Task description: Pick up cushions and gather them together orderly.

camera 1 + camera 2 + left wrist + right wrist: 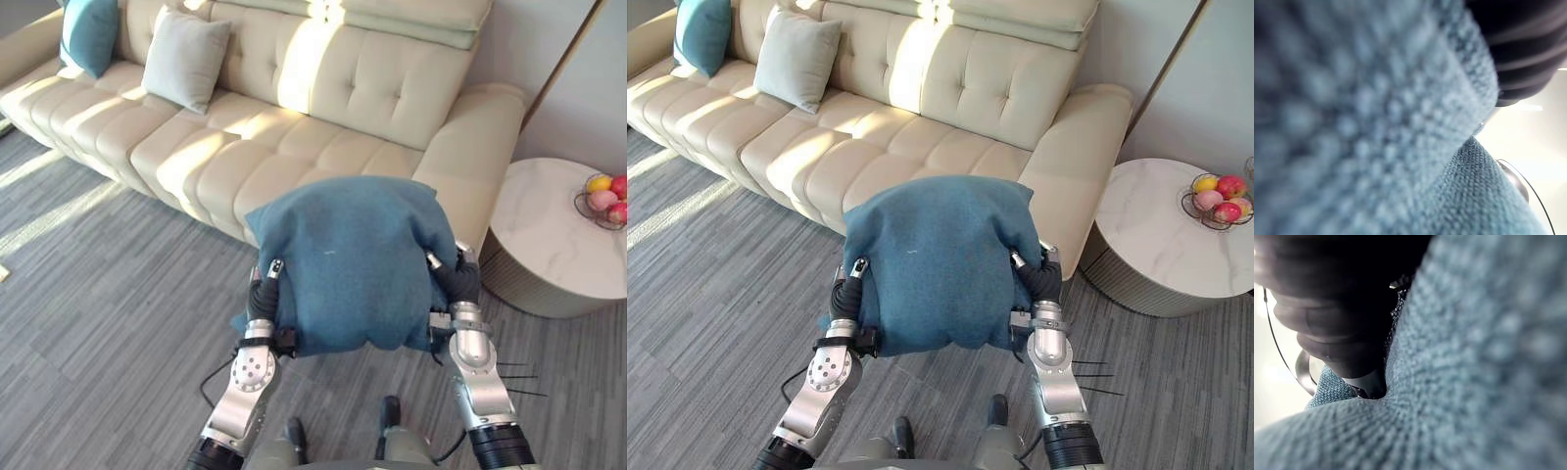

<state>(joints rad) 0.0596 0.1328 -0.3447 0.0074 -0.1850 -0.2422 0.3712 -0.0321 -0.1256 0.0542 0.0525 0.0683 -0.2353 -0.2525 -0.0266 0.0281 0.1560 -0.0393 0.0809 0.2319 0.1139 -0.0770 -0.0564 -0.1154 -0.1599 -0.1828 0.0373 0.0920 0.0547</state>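
A large teal cushion (pixel 343 259) hangs in the air in front of me, above the floor and short of the sofa. My left hand (pixel 263 299) grips its left edge and my right hand (pixel 460 282) grips its right edge, each with a finger showing on the near face and the other fingers hidden behind. Its weave presses close against both wrist cameras (pixel 1352 122) (pixel 1474 357). On the cream sofa (pixel 294 127), a pale grey-green cushion (pixel 186 57) leans on the backrest at the left. A second teal cushion (pixel 88 34) stands further left.
A round white marble side table (pixel 558 235) stands to the right of the sofa's armrest, with a wire basket of fruit (pixel 602 196) on it. Grey striped flooring (pixel 98 294) stretches to my left.
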